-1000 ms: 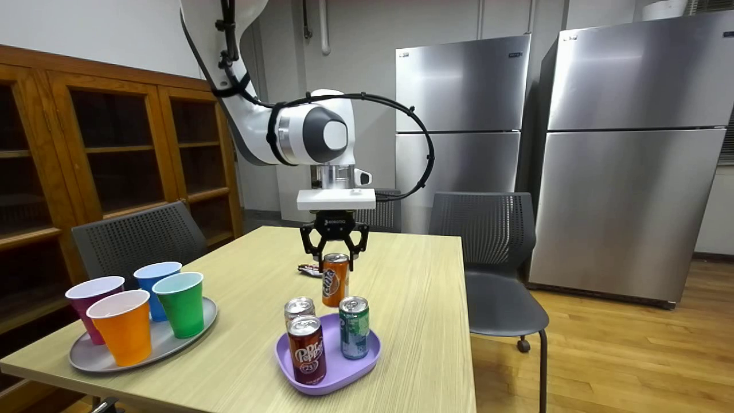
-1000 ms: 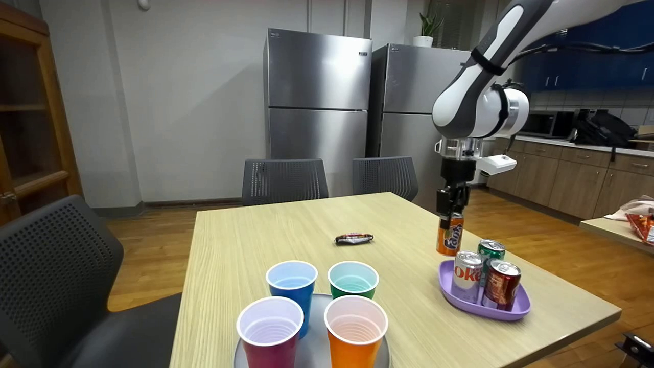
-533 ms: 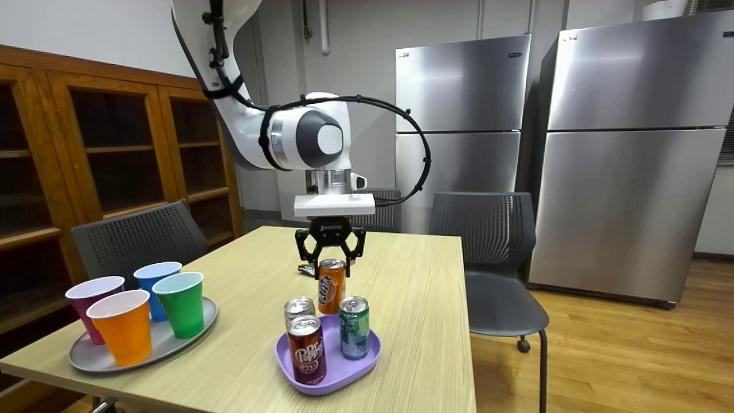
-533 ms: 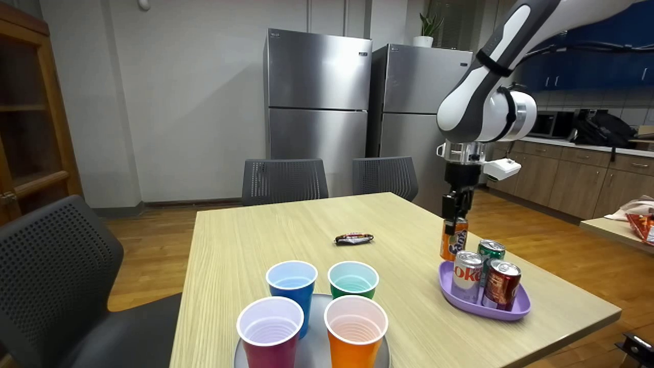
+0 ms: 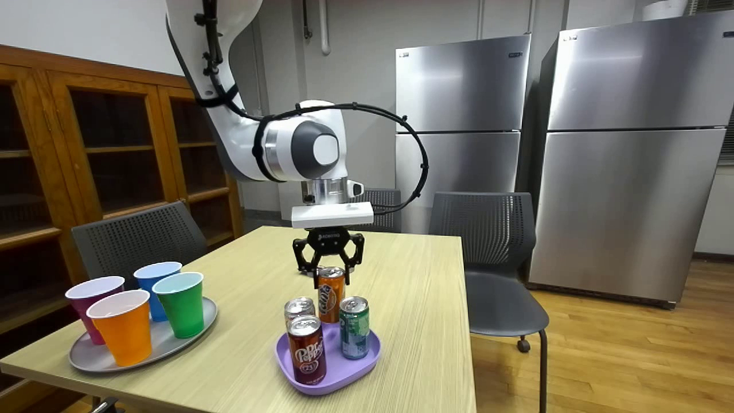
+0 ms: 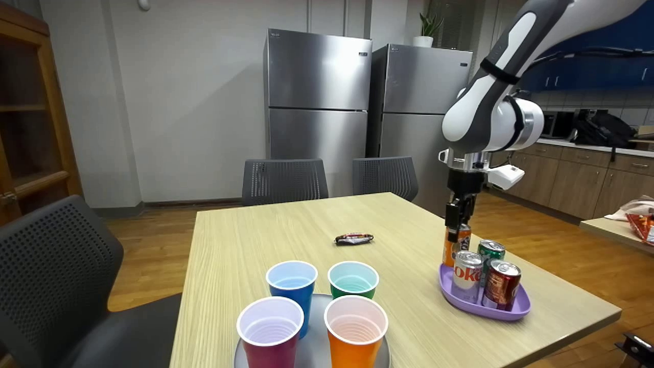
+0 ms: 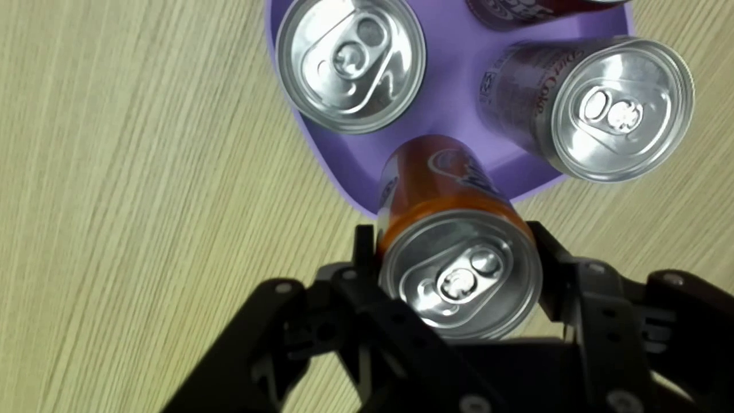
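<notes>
Black fingers (image 7: 364, 246) of the gripper (image 5: 331, 280) squeeze an orange Fanta can (image 7: 441, 178) at the edge of the purple tray (image 5: 342, 371). Inside stand Dr Pepper (image 5: 308, 353), Diet Coke (image 7: 588, 109) and a green can (image 5: 354, 330). A gray plate (image 5: 167, 345) holds four cups (image 5: 123, 331).

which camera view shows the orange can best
The wrist view: it shows the orange can closest, nearly the whole lid plus part of its side, held in the gripper. Both exterior views show it smaller, upright, partly hidden behind the green can or the Diet Coke can.
</notes>
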Motion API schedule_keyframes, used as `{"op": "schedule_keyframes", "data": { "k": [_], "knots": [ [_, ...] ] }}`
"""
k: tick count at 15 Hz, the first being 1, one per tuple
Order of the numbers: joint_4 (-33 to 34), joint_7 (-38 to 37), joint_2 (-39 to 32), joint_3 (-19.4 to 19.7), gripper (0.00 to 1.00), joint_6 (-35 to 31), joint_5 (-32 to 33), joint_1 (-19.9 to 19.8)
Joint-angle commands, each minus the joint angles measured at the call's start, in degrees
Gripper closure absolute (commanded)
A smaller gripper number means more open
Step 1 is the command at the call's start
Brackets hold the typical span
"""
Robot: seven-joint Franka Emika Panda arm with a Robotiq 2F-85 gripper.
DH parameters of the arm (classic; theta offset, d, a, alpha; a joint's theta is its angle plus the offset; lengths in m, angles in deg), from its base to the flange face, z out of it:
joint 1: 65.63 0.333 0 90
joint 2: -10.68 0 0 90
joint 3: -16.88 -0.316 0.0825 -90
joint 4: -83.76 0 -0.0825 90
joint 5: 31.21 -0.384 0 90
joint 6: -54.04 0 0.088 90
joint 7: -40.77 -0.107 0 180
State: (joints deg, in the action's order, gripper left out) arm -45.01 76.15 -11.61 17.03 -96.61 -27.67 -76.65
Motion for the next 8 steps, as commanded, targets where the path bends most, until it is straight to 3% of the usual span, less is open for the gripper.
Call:
{"op": "schedule_keyframes", "data": {
  "k": [1, 8],
  "knots": [
    [-2.3, -1.3, 1.2, 0.7, 0.61, -2.4, 2.6, 0.4],
    [-3.3, -3.3, -0.5, 1.1, 0.61, -5.6, 3.8, 0.6]
  ]
}}
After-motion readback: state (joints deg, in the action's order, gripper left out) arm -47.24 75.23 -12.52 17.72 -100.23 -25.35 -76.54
